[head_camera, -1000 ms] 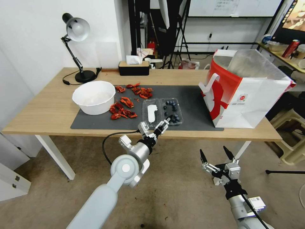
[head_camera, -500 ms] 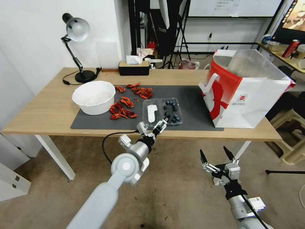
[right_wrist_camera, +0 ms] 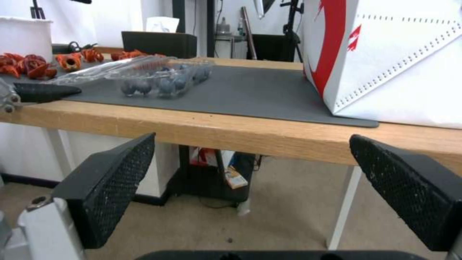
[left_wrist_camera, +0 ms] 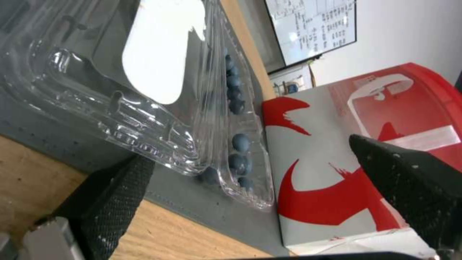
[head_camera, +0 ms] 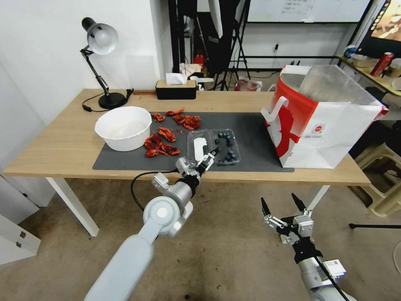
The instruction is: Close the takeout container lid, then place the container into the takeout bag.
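I see a light wooden table (head_camera: 62, 146) on white legs. A dark grey mat (head_camera: 250, 138) covers its middle, reaching near the front edge. A black desk lamp (head_camera: 102, 62) and a tissue box (head_camera: 176, 88) stand on the bare wood at the back. The takeout bag (head_camera: 321, 121) stands upright at the mat's right end, partly on it, partly on wood.

Head camera looks down across the table (head_camera: 62, 146); both wrist cameras, lower, perhaps share the takeout container (head_camera: 214, 146).
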Motion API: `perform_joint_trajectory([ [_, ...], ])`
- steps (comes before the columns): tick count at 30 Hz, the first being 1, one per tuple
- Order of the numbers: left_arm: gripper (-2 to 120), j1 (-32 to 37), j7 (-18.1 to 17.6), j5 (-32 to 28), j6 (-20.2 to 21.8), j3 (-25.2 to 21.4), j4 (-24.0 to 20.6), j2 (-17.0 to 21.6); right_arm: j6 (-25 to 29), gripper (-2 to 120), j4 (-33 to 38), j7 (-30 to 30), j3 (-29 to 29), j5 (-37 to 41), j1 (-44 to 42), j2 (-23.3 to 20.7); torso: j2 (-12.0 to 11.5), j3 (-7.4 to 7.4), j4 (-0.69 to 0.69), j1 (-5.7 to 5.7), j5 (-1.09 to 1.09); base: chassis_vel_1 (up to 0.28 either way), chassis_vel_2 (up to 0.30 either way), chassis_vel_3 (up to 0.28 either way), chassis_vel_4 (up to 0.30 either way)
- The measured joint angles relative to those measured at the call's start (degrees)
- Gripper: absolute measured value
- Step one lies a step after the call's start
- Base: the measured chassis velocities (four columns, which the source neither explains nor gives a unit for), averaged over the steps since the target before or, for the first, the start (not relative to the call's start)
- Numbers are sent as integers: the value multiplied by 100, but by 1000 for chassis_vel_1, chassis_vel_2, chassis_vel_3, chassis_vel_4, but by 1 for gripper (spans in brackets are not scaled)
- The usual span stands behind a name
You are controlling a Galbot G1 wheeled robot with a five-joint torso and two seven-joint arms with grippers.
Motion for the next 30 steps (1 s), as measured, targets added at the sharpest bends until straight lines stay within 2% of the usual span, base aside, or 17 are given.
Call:
perform_joint_trajectory([
  [20, 100, 129, -30, -369, -135, -283, -123, -64, 43, 100, -90, -1, -90, -187, -8, 118, -2, 1, 0, 1, 0, 0, 0, 0, 0],
  [27, 100, 153, 72, -417, -205, -350, -146, -114, 47, 100, -102, -5, -99, -204, -8, 128, -2, 1, 0, 1, 0, 0, 0, 0, 0],
  [30, 100, 191, 219, -418, -244, -382, -194, -100, 59, 100, -114, -5, -99, -205, -9, 120, -2, 1, -1, 1, 0, 0, 0, 0, 0],
])
